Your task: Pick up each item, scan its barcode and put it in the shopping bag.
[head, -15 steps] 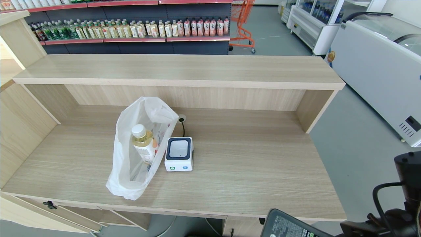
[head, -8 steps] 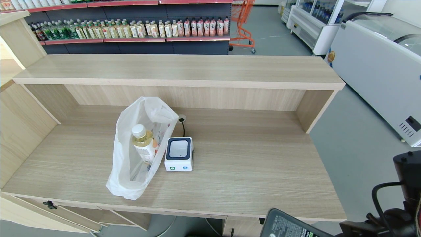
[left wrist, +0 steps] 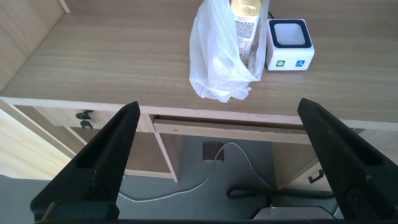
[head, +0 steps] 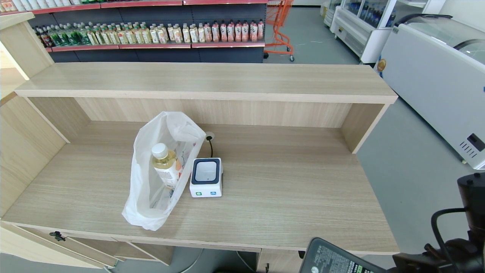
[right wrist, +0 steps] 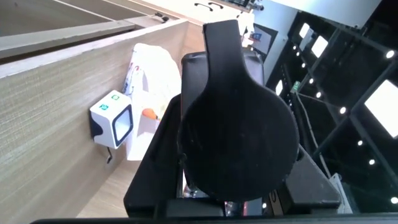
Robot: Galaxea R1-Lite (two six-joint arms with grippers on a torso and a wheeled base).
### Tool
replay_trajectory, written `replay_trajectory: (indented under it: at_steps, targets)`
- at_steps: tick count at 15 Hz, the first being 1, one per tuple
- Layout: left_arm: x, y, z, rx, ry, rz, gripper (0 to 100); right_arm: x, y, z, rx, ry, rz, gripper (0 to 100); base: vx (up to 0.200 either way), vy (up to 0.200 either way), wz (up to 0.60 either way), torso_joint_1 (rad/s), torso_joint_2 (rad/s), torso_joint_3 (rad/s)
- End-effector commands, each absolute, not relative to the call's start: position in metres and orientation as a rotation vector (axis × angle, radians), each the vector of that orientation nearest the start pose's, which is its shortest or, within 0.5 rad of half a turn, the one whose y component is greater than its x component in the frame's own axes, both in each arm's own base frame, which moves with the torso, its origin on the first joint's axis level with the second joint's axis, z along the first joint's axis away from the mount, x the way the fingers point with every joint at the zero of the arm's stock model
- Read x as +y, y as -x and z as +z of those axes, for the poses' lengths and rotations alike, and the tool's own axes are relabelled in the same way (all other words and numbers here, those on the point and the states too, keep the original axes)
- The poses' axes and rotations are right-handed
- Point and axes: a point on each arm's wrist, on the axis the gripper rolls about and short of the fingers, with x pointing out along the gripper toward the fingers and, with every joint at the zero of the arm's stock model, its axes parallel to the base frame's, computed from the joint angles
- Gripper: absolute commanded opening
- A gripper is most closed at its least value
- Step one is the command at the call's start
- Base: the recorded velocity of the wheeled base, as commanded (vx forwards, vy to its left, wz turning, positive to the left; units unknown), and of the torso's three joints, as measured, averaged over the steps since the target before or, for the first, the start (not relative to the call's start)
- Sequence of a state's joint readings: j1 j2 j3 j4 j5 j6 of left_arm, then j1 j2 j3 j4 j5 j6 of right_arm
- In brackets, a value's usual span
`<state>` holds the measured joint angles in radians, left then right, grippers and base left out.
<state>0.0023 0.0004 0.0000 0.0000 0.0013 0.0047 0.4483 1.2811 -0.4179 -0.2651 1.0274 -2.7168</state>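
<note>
A white plastic shopping bag (head: pixel 151 189) stands open on the wooden counter (head: pixel 288 189). A bottle of yellowish drink (head: pixel 165 165) with a white cap stands upright inside it. Right beside the bag sits the white barcode scanner (head: pixel 206 177) with its dark-framed window facing up. My left gripper (left wrist: pixel 219 107) is open, fingers wide apart, and hangs off the counter's front edge, facing the bag (left wrist: pixel 217 62), the bottle (left wrist: pixel 245 18) and the scanner (left wrist: pixel 289 43). My right arm (head: pixel 462 235) is low, off the counter's front right corner. The right wrist view shows the scanner (right wrist: pixel 112 124) and the bag (right wrist: pixel 149 68) behind a black part.
A raised wooden shelf (head: pixel 204 81) runs along the counter's back, with side walls at both ends. The scanner's cable (head: pixel 209 146) runs into a hole behind it. Drawers (left wrist: pixel 205 130) sit under the front edge. Store shelves of bottles (head: pixel 151 34) and freezers (head: pixel 435 68) stand beyond.
My right arm has shifted slightly at the lower right corner of the head view. The bag, bottle and scanner have not moved.
</note>
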Motion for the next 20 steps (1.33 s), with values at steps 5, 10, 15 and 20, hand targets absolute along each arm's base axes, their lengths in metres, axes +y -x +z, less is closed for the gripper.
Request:
replay_trajectory:
  at_steps: [5, 10, 15, 20]
  targets:
    - [0.0, 0.023, 0.075, 0.0, -0.005, 0.005, 100, 0.055, -0.14, 0.175, -0.837, 1.584, 1.123, 0, 0.0, 0.0, 0.0, 0.0, 0.0, 0.0]
    - [0.0, 0.023, 0.075, 0.0, -0.005, 0.003, 100, 0.043, -0.131, 0.199, -0.285, 1.003, 0.976, 0, 0.0, 0.0, 0.0, 0.0, 0.0, 0.0]
    - [0.0, 0.023, 0.075, 0.0, -0.005, 0.005, 100, 0.045, -0.166, 0.204, 0.171, 0.343, 0.633, 0, 0.0, 0.0, 0.0, 0.0, 0.0, 0.0]
    - [0.0, 0.023, 0.075, 0.0, -0.005, 0.005, 100, 0.075, -0.207, 0.215, 0.383, -0.453, 0.601, 0, 0.0, 0.0, 0.0, 0.0, 0.0, 0.0]
